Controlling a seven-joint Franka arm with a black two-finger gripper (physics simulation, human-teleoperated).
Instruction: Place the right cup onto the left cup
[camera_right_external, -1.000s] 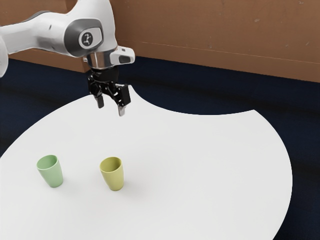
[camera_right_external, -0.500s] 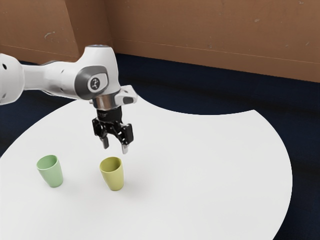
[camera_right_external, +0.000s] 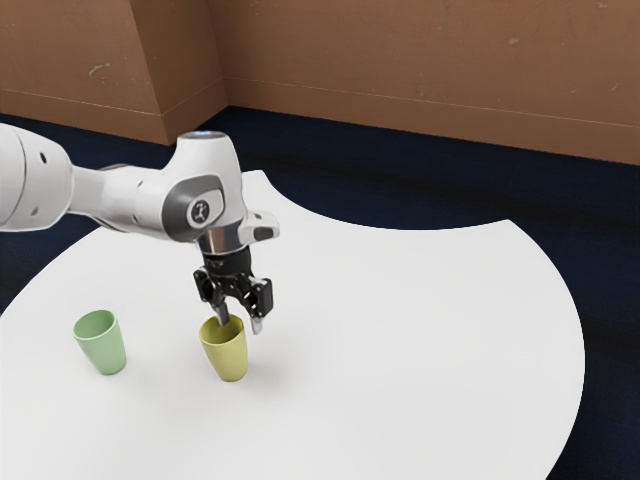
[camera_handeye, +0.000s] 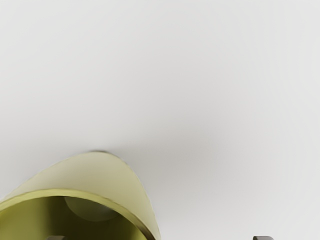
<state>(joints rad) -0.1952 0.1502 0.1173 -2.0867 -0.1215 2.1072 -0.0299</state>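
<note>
Exterior view: yellow cup (camera_right_external: 228, 358), smooth, tapered, upright, well in from the table edge (camera_right_external: 580, 350), rim now straddled by the widespread gripper (camera_right_external: 241, 326)!

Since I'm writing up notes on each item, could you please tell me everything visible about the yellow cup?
The yellow cup is olive-toned, smooth and handleless, with a thin round rim and sides tapering to the base; it looks like plastic or glazed ceramic. It stands upright on the white table, apart from the green cup. The open pincer has one finger at its mouth, the other outside; I can't tell whether either touches it.
</note>
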